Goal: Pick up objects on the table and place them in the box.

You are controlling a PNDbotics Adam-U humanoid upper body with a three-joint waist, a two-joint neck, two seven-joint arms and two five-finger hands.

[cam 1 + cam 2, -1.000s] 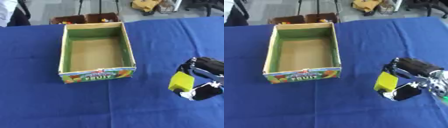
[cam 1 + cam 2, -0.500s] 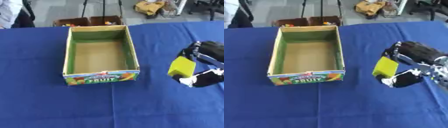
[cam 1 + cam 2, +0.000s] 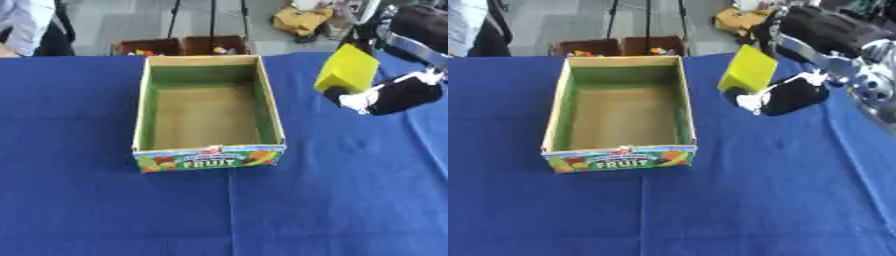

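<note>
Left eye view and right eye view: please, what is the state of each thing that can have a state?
Fruit box: open on top, nothing inside, upright on the blue table.
Yellow block: lifted, tilted, to the right of the box.
Right robot hand: shut on the yellow block.
Left robot hand: not in view.

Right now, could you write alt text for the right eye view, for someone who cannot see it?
The robot's right hand holds a yellow block in its fingers, lifted above a blue table, just right of an open cardboard box marked FRUIT. The box looks empty inside.
</note>
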